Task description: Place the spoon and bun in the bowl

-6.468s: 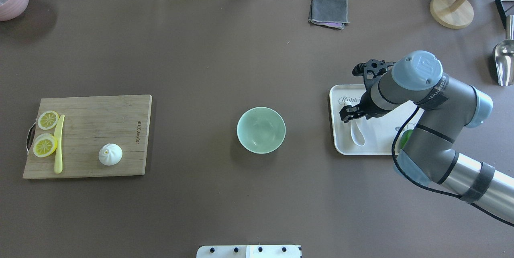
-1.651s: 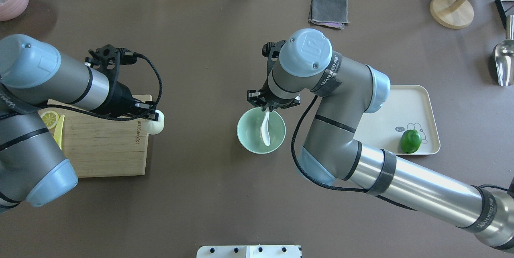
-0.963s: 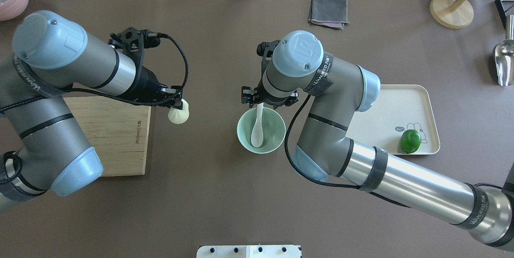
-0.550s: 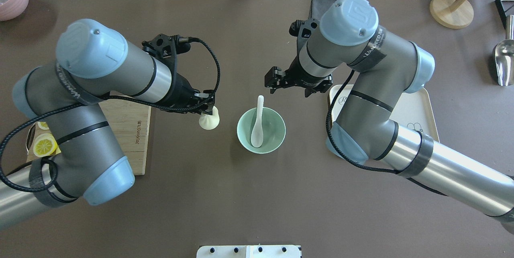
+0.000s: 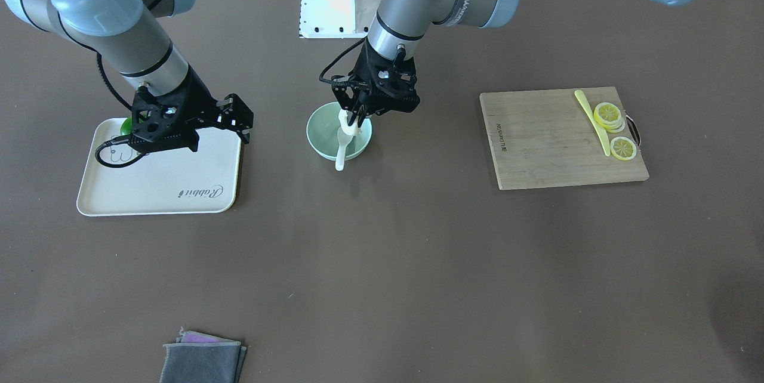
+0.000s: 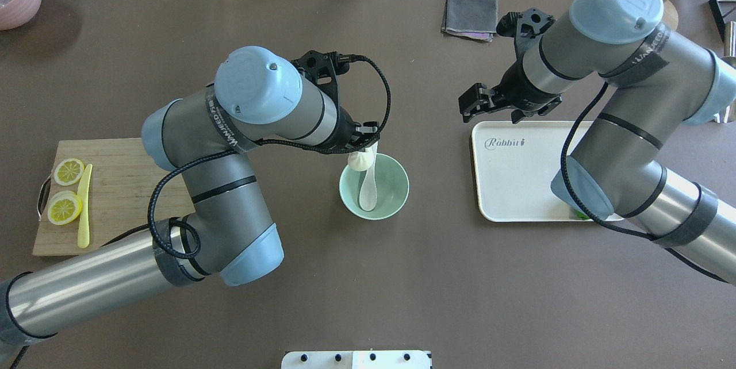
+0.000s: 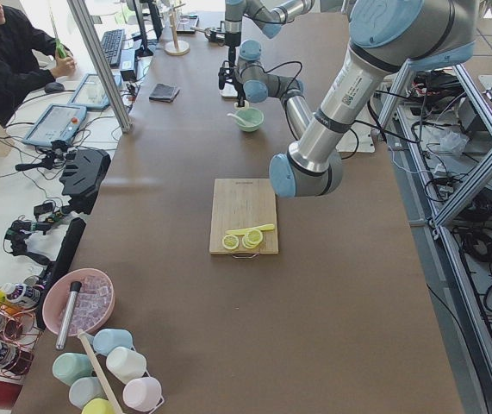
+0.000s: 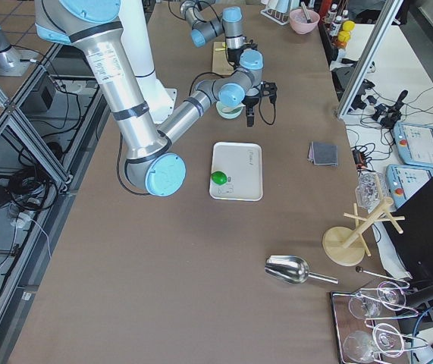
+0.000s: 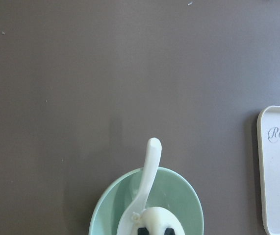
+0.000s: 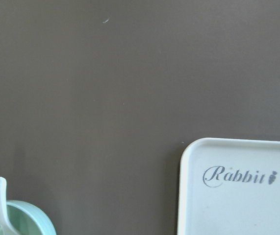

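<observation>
The mint-green bowl [image 6: 392, 185] stands mid-table. The white spoon [image 6: 368, 186] lies in it, scoop down, handle leaning on the far rim; it also shows in the front view [image 5: 341, 153] and the left wrist view [image 9: 148, 166]. My left gripper [image 6: 364, 152] is shut on the white bun [image 6: 359, 161] and holds it over the bowl's far-left rim, just above the spoon handle. The bun also shows in the left wrist view [image 9: 155, 219]. My right gripper [image 6: 490, 110] is open and empty, over the far-left corner of the white tray [image 6: 517, 191].
A green lime [image 5: 125, 126] sits on the tray, mostly hidden under my right arm. A wooden cutting board [image 6: 121, 185] with lemon slices and a yellow knife [image 6: 84, 205] lies at the left. A grey cloth [image 6: 470, 15] and a wooden stand [image 6: 645, 15] are at the back.
My left gripper carried the bun right from the cutting board to above the bowl. My right gripper let go of the spoon in the bowl and drew back right, to the tray.
</observation>
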`<state>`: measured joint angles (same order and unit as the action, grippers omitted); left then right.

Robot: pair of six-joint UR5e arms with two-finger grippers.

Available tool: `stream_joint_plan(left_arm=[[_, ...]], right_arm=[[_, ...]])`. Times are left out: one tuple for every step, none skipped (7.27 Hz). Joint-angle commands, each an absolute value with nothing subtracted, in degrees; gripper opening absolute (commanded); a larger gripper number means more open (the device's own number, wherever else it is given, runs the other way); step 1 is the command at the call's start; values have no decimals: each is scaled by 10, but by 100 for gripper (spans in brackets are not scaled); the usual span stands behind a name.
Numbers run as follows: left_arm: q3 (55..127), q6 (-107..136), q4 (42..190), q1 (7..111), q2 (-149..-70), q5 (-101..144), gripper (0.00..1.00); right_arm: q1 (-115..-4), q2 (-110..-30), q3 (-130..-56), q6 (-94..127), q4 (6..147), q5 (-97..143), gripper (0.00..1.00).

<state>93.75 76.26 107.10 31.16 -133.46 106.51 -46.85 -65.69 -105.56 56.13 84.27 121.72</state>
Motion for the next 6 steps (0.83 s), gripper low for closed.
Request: stream_joint_plan(left_arm=[[889, 768, 1119, 310, -1344, 1054, 0], [887, 779, 1117, 305, -1347, 1054, 0], [878, 801, 1116, 292, -1357, 1053, 0], [863, 803, 1115, 292, -1373, 1052, 23], [854, 804, 1119, 291, -1375, 1011, 97], [857, 804, 1118, 288, -1374, 997, 98]], right_arm=[[-481, -686, -1066, 484, 842, 1223, 100], [-484, -690, -1064, 477, 843, 1223, 100], [-489, -689, -1064, 476, 843, 1224, 100], [-490, -688, -1064, 475, 841, 1224, 100], [-495, -691, -1065, 472, 837, 1224, 100], [-500, -698, -1061, 472, 836, 1223, 100]])
